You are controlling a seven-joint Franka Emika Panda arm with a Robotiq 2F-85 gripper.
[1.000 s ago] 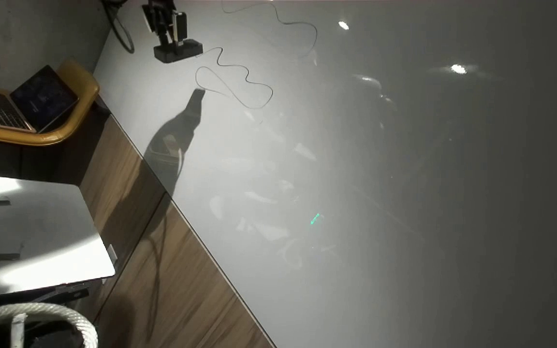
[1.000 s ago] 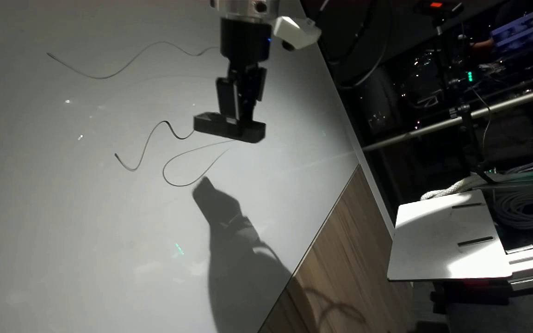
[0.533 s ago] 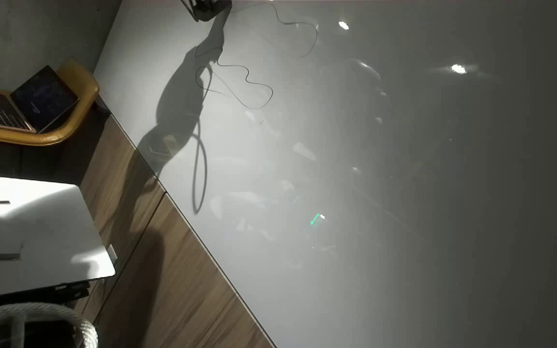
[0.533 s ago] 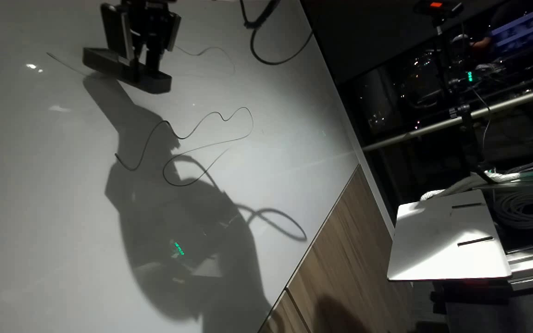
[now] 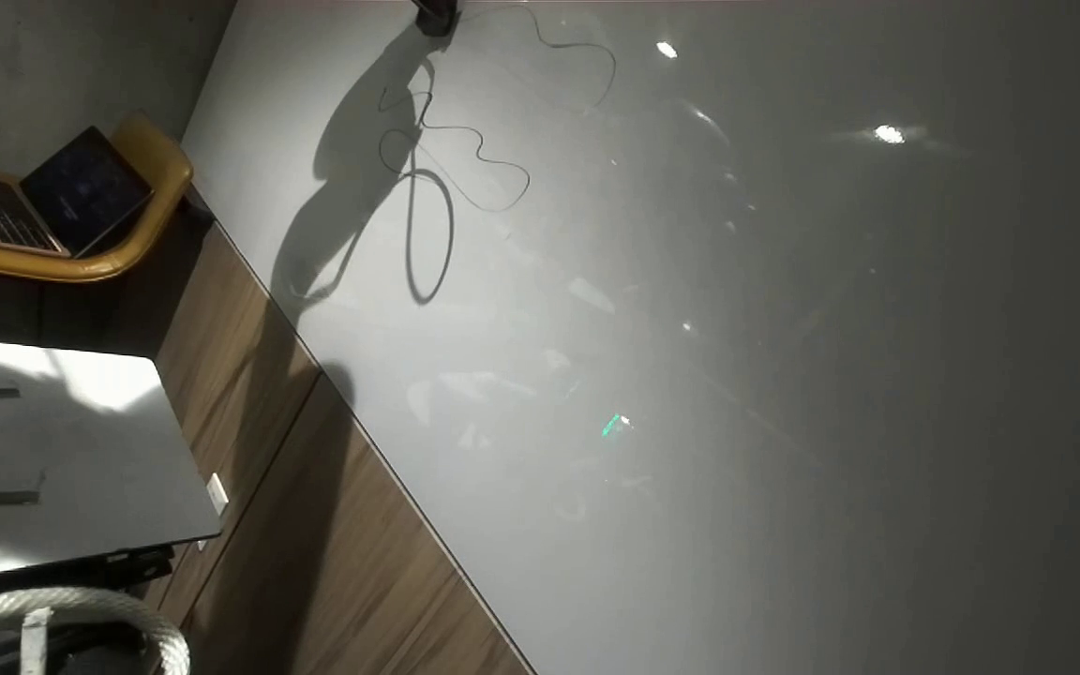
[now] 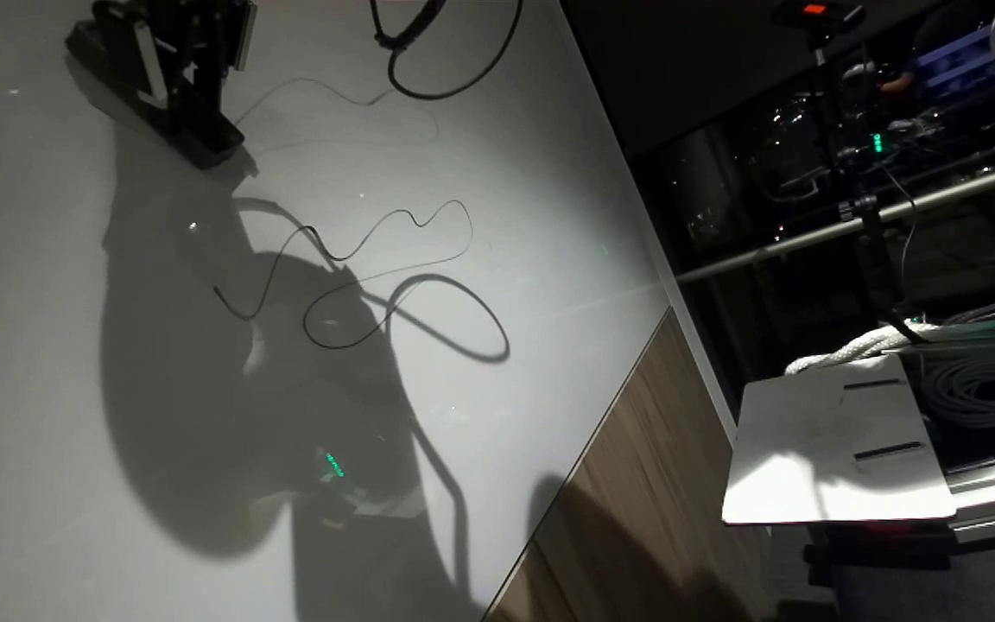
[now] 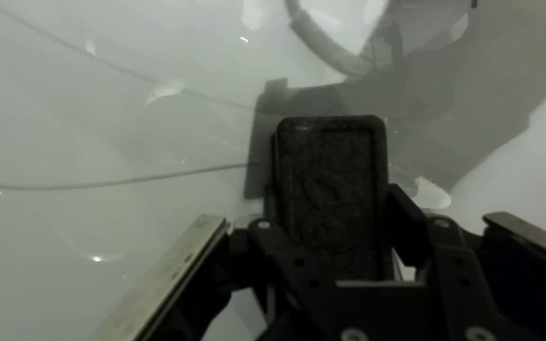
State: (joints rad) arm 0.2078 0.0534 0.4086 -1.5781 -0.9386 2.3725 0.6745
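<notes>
Gripper [image 7: 332, 208] raised — block [image 7: 332, 161] between fingers [image 7: 408, 232]

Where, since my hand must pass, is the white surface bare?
In an exterior view, right of the wavy lines and green glint, or from that glint to the wood panel; little but glare shows. Crowded: the top, where the gripper holds a black block near the lines and arm's shadow.

Black, oblong, round-cornered block [image 7: 332, 175], held in the claw [image 7: 332, 208], close to a glossy pale surface [image 7: 88, 142], contact unclear
</notes>
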